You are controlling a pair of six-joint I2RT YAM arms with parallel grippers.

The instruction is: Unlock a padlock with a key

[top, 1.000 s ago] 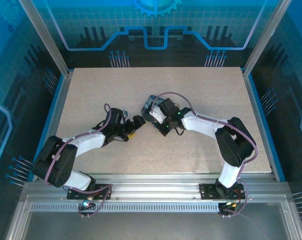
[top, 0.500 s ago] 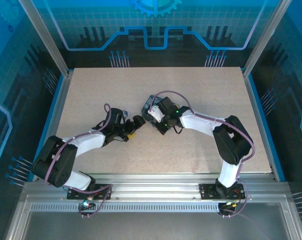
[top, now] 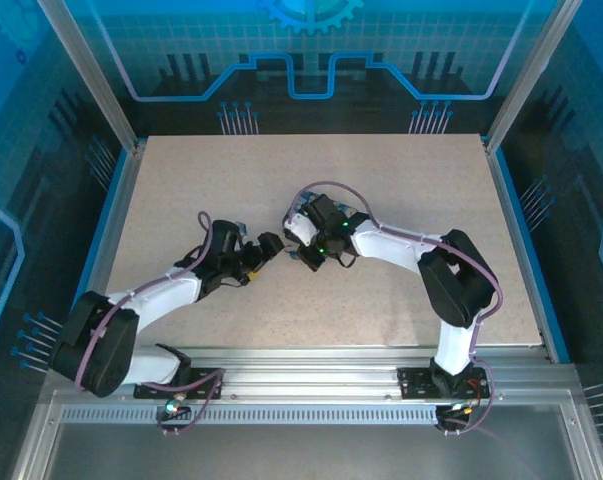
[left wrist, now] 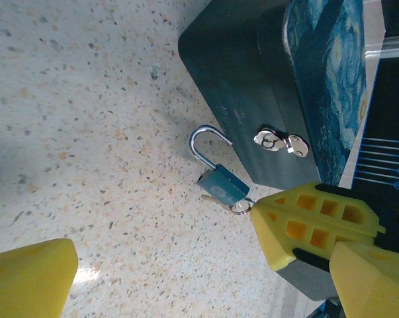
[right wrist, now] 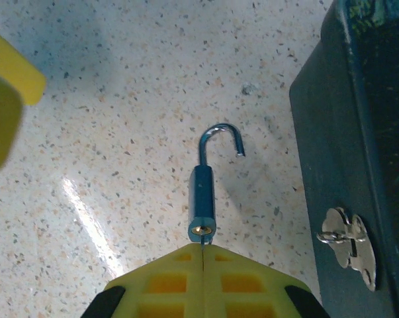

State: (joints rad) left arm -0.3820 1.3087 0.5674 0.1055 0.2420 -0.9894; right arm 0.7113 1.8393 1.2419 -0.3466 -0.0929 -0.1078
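Observation:
The padlock is a small blue body with a silver shackle, not yellow and black. It is held up off the table beside the tin, and the shackle's free end is swung out of the body. My right gripper is shut on the key, whose thin blade sits in the keyhole; the key's head is hidden between the pads. In the left wrist view the padlock lies just beyond the key ring and the right gripper's fingers. My left gripper is open and holds nothing, a little short of the padlock.
The blue Starry-Night tin stands shut right next to the padlock, with its silver latch facing it. In the top view the two grippers meet at mid-table, left gripper and right gripper. Bare speckled table lies all around.
The right gripper has shifted a little to the left. The left arm has drawn back a little, its gripper staying close to the padlock.

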